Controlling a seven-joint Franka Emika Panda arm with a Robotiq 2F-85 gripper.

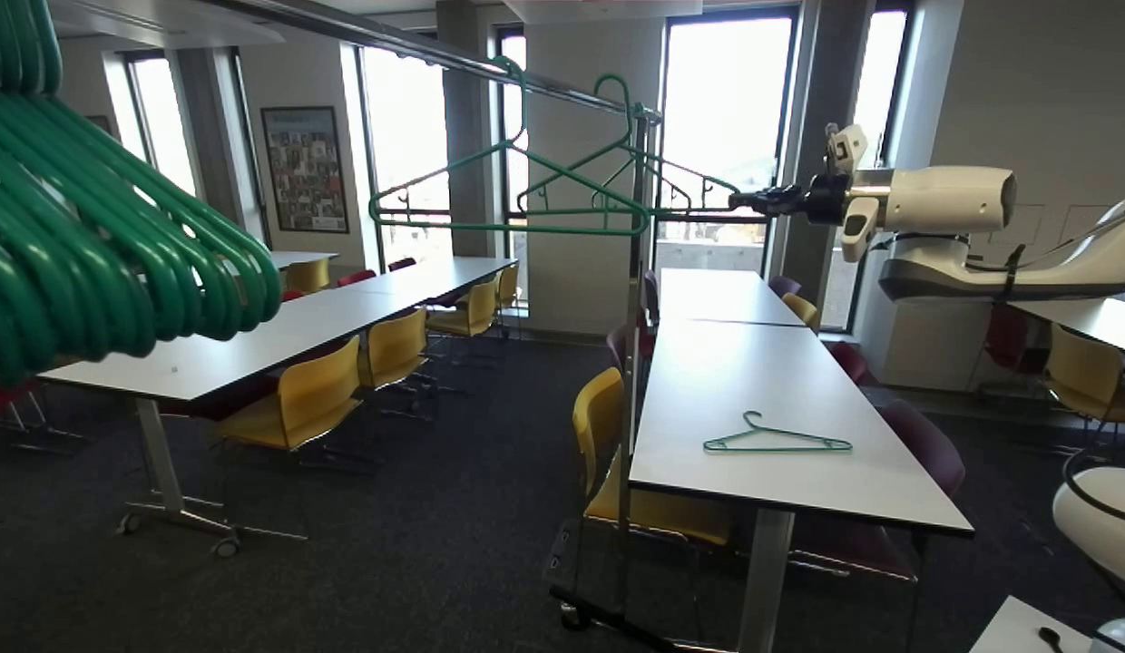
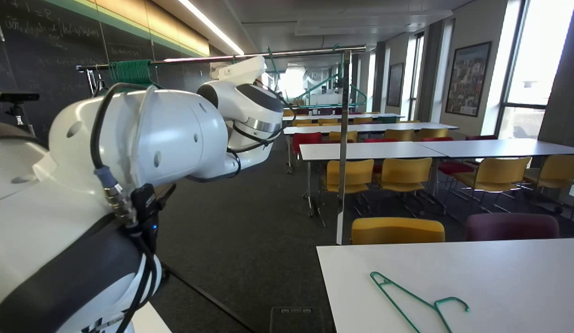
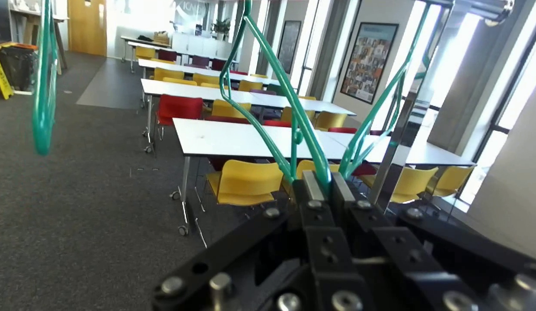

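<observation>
Across the far wall of your wrist view: pale letters (image 3: 191, 7) that appear to read ICM. At the upper left of an exterior view: a blackboard (image 2: 41, 51) with chalked lines; you can pick out an equals sign and what looks like an 8, the rest too faint to make out. One framed poster (image 3: 371, 60) of small portraits, its print too small for you to read. One yellow floor sign (image 3: 2, 77), lettering likewise illegible.

Your pincer (image 3: 327, 180): black, its pads set close together, pinching a green hanger (image 3: 312, 142) by the near lower corner. The hanger's strand runs down between the pads; its upper part rises past the top edge of your wrist view. Just to the right, a second hanger (image 3: 374, 114) slopes down to the fingers; whether it touches them you cannot tell. At far left, well apart from your pincer, an edge-on hanger (image 3: 43, 112).

Above the pincer: one metal rail (image 2: 305, 52), carrying hangers by their hooks, with a dense bunch (image 1: 118, 245) of green ones toward one end. Well below: a white tabletop (image 1: 735, 363) bearing one loose hanger (image 1: 780, 449), green, lying flat. Beyond: yellow chairs (image 3: 246, 179) in rows, with red and purple ones among them.
</observation>
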